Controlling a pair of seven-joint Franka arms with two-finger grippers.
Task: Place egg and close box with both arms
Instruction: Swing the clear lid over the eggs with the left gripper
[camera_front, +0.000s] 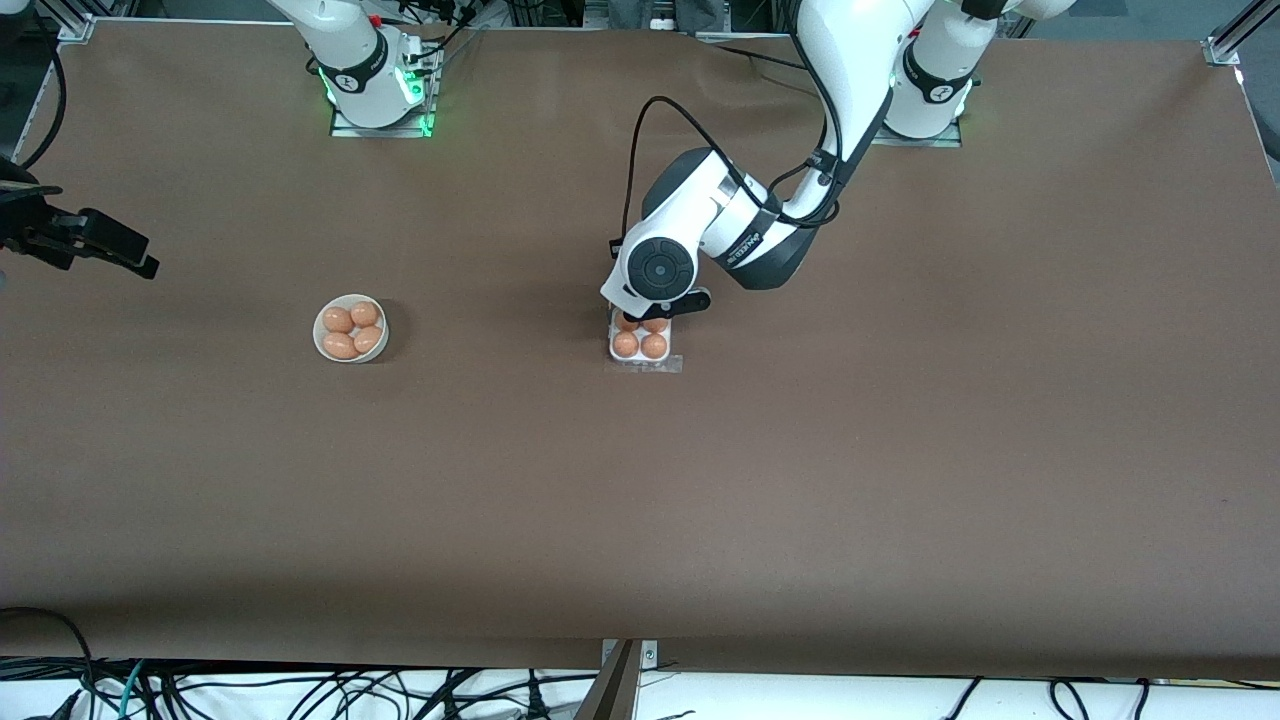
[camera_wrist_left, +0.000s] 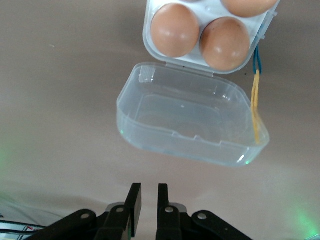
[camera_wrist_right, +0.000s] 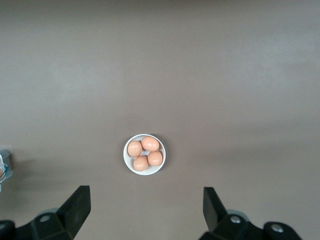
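Four eggs (camera_front: 640, 336) fill the box (camera_front: 641, 355) at mid desk (camera_front: 900, 450); its clear lid (camera_wrist_left: 190, 117) lies open flat. Bent sharply at the elbow, the left arm reaches down from its base, and the left tool (camera_wrist_left: 148, 200) hangs over the lid with fingers slightly apart, holding nothing. The right tool (camera_wrist_right: 145, 205) waits high above a white bowl (camera_front: 350, 329) of four eggs, fingers wide apart.
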